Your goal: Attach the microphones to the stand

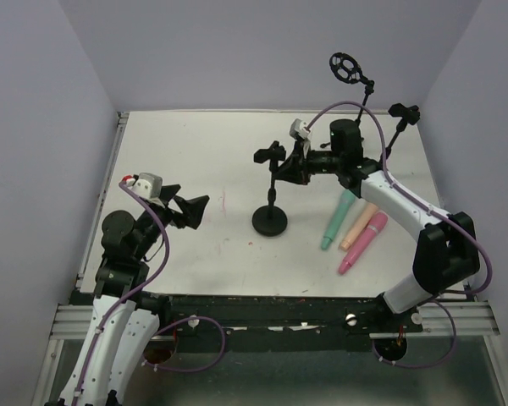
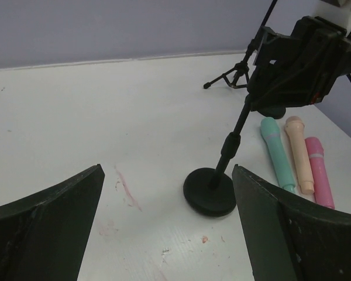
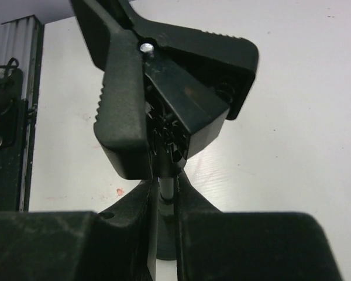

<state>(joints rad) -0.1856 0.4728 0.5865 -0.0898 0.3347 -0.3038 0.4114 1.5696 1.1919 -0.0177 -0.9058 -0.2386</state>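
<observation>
A black microphone stand (image 1: pixel 269 222) with a round base stands mid-table, with a clip (image 1: pixel 271 155) at its top. My right gripper (image 1: pixel 292 167) is shut on its thin pole just under the clip. The right wrist view shows the pole (image 3: pixel 167 186) pinched at my right gripper (image 3: pixel 167 202), with the clip (image 3: pixel 164 88) right above. The mint green (image 1: pixel 338 218), peach (image 1: pixel 358 226) and pink (image 1: pixel 363 242) microphones lie side by side on the table right of the stand. My left gripper (image 1: pixel 189 211) is open and empty, left of the stand. Its wrist view (image 2: pixel 167 234) faces the stand base (image 2: pixel 210 191) and the microphones (image 2: pixel 278 153).
Two more black stands are at the back right: one tripod stand with a round ring mount (image 1: pixel 349 68), whose legs also show in the left wrist view (image 2: pixel 231 77), and one with a clip at its top and a round base. Purple walls enclose the white table (image 1: pixel 195 152).
</observation>
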